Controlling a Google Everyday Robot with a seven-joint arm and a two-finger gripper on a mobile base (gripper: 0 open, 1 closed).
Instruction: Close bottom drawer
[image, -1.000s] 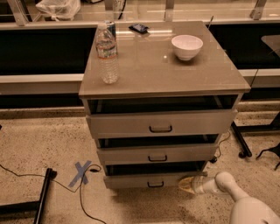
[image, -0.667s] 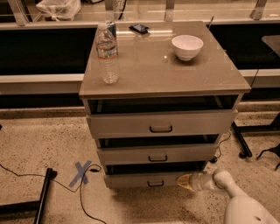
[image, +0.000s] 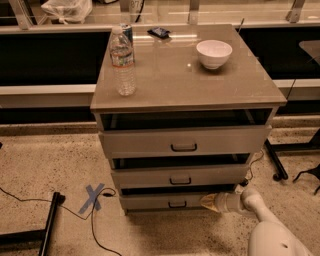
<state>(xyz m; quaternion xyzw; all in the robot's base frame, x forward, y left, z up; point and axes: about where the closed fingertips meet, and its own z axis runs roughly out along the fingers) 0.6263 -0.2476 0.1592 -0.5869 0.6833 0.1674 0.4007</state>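
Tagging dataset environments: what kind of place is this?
Likely a robotics lab or test area: blue tape X on the floor, loose cables, a drawer cabinet. The hand is at the front of the bottom drawer, right of its handle.

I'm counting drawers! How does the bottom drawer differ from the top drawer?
The bottom drawer has a narrower, shorter front than the top drawer. The bottom drawer's handle is smaller than the top drawer's. The end effector is beside the bottom drawer's right end, not the top drawer's. The bottom drawer is shut.
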